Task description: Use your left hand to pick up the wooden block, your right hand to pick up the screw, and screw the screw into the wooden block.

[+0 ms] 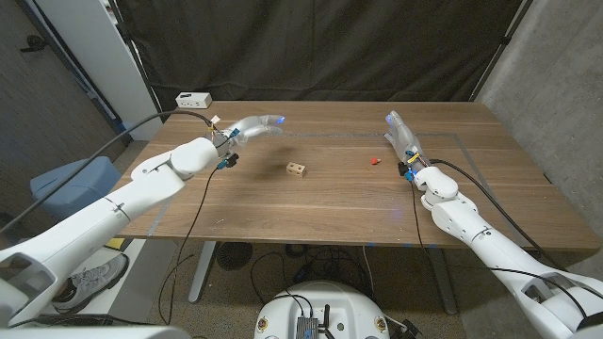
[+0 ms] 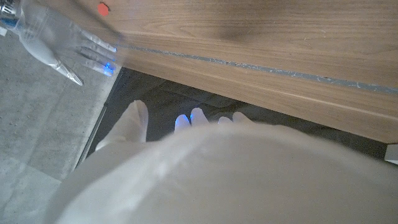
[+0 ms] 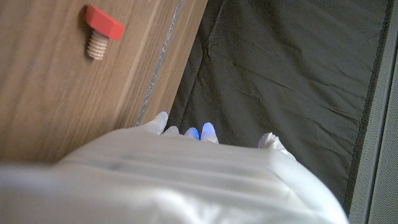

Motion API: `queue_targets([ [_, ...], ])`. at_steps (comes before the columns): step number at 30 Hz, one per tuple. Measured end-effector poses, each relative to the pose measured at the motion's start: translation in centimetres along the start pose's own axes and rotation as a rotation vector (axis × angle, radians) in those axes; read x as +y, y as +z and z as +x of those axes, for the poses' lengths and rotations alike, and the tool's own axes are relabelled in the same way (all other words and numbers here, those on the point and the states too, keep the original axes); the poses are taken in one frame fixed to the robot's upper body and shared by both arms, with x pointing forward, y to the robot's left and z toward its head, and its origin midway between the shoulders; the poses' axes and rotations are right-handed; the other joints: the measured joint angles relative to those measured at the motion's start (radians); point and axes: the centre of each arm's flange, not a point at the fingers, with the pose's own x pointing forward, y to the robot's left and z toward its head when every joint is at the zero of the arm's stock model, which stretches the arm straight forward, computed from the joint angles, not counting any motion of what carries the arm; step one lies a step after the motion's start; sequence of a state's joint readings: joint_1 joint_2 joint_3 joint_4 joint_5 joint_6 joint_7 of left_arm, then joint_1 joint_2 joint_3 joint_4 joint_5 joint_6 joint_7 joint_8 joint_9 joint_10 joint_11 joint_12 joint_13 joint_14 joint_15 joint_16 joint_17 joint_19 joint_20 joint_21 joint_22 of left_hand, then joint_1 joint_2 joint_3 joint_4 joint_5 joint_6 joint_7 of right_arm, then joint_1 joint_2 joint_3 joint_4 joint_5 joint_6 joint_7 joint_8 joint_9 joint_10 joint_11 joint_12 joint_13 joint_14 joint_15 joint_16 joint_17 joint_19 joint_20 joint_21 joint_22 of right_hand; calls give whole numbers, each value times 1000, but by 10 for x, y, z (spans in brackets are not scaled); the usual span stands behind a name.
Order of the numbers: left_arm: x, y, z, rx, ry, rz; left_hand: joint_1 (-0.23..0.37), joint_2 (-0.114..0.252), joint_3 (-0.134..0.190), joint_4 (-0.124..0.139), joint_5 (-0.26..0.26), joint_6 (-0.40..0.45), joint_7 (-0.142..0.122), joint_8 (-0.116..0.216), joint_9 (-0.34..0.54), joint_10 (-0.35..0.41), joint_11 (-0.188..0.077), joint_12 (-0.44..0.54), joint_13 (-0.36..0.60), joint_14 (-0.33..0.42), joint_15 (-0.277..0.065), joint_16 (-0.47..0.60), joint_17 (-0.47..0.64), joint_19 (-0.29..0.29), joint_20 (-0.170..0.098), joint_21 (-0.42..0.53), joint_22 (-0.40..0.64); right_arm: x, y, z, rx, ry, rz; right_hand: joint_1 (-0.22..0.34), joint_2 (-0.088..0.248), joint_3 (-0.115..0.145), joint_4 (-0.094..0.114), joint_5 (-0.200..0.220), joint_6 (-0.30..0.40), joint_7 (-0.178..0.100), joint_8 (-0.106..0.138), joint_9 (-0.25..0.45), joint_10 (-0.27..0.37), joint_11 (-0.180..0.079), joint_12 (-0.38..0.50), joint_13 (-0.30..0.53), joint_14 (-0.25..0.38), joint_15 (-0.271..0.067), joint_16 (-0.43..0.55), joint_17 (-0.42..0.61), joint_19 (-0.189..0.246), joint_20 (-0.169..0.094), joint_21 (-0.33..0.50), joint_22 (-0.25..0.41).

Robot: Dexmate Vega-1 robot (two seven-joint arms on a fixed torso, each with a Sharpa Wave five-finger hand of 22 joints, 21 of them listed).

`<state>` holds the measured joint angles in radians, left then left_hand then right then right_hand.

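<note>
While neither piece is picked up yet, both lie loose mid-worktop [image 1: 330, 202], apparently laid out within reach of each arm. The wooden block [image 1: 297, 169] sits centrally; the red-headed screw [image 1: 373, 161] lies on its side at its three o'clock. Left robot hand [image 1: 256, 126] hovers at the block's ten o'clock, released, fingers spread. Right robot hand [image 1: 401, 137] waits just beyond the screw, released too. No containers anywhere.
</note>
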<state>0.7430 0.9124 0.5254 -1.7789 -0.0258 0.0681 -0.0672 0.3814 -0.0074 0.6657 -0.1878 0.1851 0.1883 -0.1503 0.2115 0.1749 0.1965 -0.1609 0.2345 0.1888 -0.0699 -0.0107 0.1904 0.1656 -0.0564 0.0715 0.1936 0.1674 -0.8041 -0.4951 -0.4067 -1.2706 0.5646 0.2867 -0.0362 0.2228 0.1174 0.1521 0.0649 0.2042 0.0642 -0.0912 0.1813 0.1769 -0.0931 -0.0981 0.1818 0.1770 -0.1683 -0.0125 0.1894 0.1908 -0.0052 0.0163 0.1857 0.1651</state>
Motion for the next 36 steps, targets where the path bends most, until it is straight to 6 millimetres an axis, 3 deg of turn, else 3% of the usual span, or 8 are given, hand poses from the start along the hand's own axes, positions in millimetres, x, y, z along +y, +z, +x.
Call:
queue_targets([
  [12,-3,28,4,52,-68,255,74,-53,0,0,-5,5,-5,0,0,-19,-4,-7,5,-20,20,-10,5,-50,48,-17,3,-4,-1,-4,-2,-17,-5,0,0,4,-4,0,0,0,0,0,0,0,0,0,0,0,0,-5,-6,6,0,0],
  [20,-6,41,8,78,-92,374,114,-69,0,0,-5,9,-10,0,5,-19,-4,-7,5,-29,21,-10,5,-85,55,-17,3,-5,-1,-6,-2,-25,-6,0,0,4,-4,0,0,0,0,0,0,0,0,0,0,0,0,-5,-2,9,0,0],
  [29,-9,57,16,65,-138,488,184,-88,0,0,-5,38,-46,0,5,16,-38,-7,9,-27,19,-10,5,-91,60,-17,3,-8,-3,-8,2,-36,-3,0,0,8,-8,0,-6,-6,0,0,0,0,0,0,0,0,0,-5,0,11,0,0],
  [36,-13,70,23,42,-178,591,229,-108,0,0,0,44,-52,8,5,32,-46,0,14,-11,11,-5,5,-105,75,-17,3,-11,-6,-9,6,-45,5,0,0,8,-8,0,-6,-6,0,0,0,0,0,0,-3,3,0,-5,0,11,0,0],
])
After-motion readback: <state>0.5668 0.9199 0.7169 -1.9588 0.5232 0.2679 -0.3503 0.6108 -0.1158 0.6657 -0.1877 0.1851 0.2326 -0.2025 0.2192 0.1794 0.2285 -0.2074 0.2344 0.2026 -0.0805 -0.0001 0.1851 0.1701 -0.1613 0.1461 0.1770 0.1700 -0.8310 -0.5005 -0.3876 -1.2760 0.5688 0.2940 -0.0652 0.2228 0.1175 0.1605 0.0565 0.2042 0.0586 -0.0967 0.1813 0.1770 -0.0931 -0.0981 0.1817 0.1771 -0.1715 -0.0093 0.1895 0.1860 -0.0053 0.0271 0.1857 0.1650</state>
